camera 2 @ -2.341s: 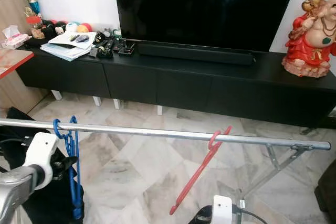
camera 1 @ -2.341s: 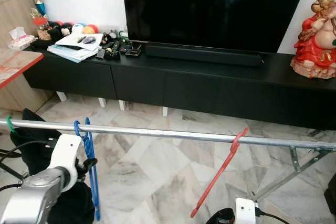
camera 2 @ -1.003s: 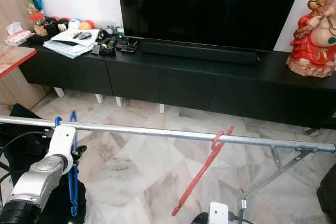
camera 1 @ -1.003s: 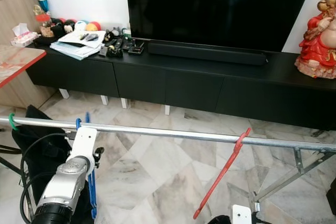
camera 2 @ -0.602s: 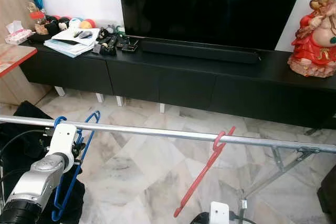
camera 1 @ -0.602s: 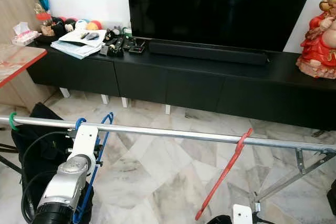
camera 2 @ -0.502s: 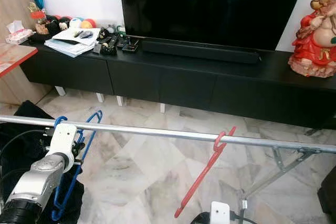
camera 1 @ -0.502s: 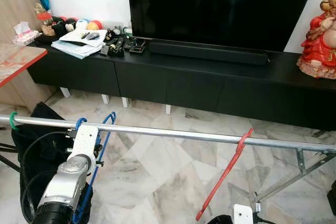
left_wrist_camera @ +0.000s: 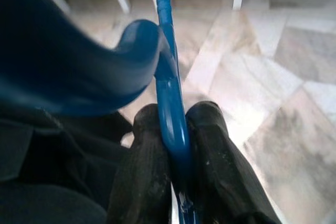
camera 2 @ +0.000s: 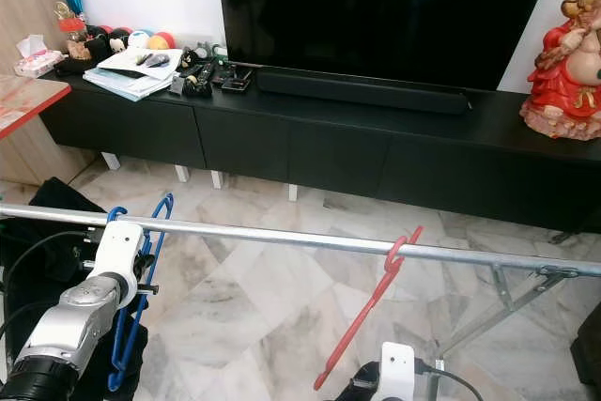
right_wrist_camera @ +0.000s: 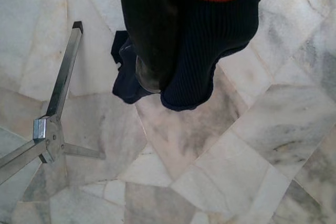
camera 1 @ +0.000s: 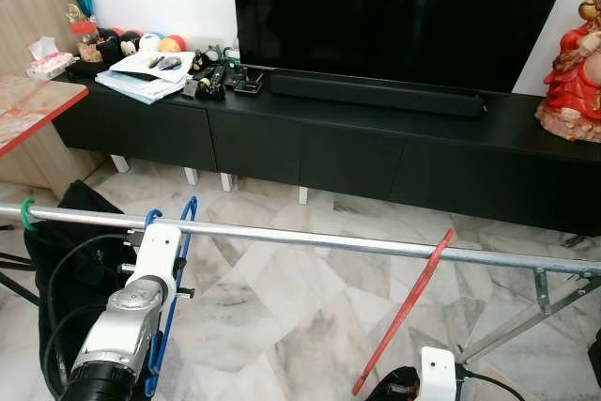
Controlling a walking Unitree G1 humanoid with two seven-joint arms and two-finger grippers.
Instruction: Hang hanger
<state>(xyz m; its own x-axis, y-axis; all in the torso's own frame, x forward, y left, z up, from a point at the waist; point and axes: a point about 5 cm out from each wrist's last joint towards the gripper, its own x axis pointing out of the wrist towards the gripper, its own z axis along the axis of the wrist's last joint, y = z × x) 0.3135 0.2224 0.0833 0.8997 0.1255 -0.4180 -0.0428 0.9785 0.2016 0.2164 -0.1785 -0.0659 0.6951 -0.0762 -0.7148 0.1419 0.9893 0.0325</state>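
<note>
A blue plastic hanger (camera 1: 169,302) hangs by its hook from a horizontal silver metal rail (camera 1: 310,239), long axis sloping downward toward the robot. The left claw (left_wrist_camera: 176,169) is clamped on its blue bar (fingers (left_wrist_camera: 144,182) pressing both sides). The right claw (right_wrist_camera: 152,40) grips dark and red fabric.

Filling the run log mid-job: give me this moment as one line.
left gripper: shut on blue hanger | blue hanger hook over metal rail | red hanger on rail, slanted | right gripper: low, holding dark-and-red cloth
</note>
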